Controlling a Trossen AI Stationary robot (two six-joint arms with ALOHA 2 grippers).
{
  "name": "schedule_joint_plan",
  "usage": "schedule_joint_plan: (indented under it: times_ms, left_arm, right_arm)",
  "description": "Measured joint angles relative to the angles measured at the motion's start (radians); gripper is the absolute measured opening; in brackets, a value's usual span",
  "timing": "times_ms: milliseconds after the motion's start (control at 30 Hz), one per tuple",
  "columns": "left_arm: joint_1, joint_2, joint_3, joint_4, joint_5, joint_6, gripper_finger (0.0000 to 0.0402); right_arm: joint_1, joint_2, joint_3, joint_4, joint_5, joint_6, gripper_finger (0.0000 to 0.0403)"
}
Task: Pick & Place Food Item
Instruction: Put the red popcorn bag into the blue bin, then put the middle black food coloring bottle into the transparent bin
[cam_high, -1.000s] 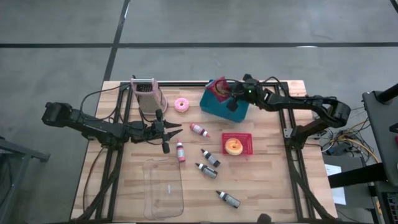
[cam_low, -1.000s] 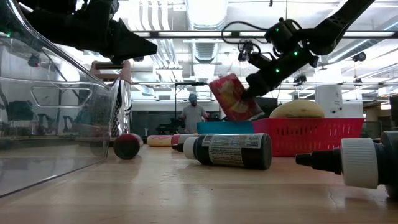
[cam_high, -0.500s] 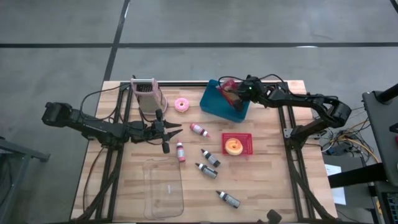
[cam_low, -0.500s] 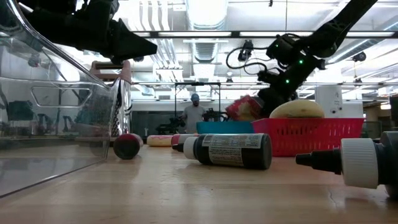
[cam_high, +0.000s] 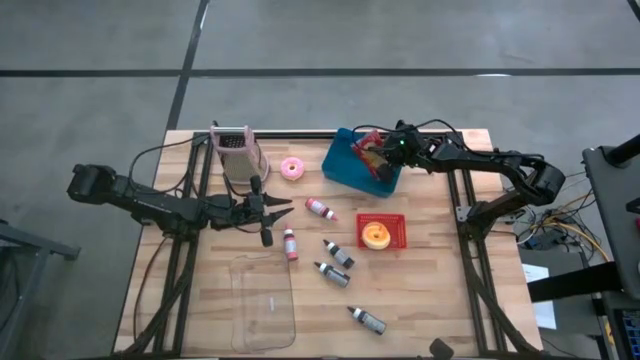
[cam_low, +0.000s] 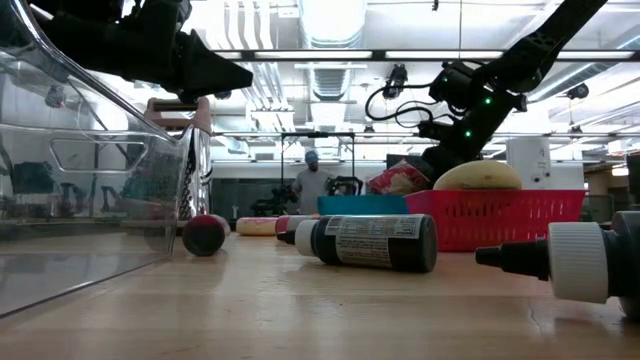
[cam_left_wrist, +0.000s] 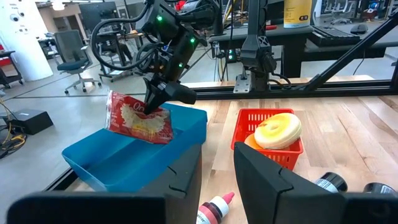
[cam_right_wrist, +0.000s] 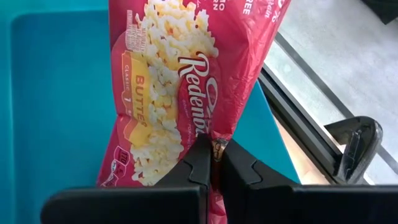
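- High view: the right gripper (cam_high: 381, 160) reaches over the teal plastic bin (cam_high: 345, 172) at the far side of the wooden table (cam_high: 430, 290), holding the red, crinkly popcorn bag (cam_high: 366, 150) low over the bin's far right corner. The left gripper (cam_high: 272, 208) hangs idle over the table's left half, its fingers spread and holding nothing.
- Low view: the bag (cam_low: 399, 179) shows just above the bin's rim (cam_low: 350, 204), behind the red mesh basket (cam_low: 500, 217) with a pale round bun (cam_low: 478, 176) in it; whether the bag's lower end already touches the bin floor is hard to tell from here. Dark bottles with white labels (cam_low: 370, 241) lie on the table nearer the camera.
- Left wrist view: the bag (cam_left_wrist: 140, 117) hangs tilted inside the bin (cam_left_wrist: 137, 155), pinched at its upper edge by the right gripper (cam_left_wrist: 163, 96).
- Right wrist view: the two dark fingers (cam_right_wrist: 202, 163) are closed tight on a gathered fold of the bag (cam_right_wrist: 186, 81), the teal bin floor (cam_right_wrist: 56, 93) beneath.
- Handling, as a judgement: the bag looks light, soft and slick, its film creasing under the pinch. A hold on a folded edge or seam seems safest, since squeezing the flat middle would likely slip or crush the contents.
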Motion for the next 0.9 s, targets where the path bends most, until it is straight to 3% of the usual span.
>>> schedule_joint_plan:
  times_ms: [200, 900]
  left_arm:
    - [0.0, 0.0, 0.0, 0.0, 0.0, 0.0, 0.0097]
    - [0.0, 0.0, 0.0, 0.0, 0.0, 0.0, 0.0097]
  right_arm:
    - [0.001, 0.0, 0.0, 0.01, -0.006, 0.002, 0.0032]
    - [0.001, 0.0, 0.0, 0.125, -0.049, 0.019, 0.0178]
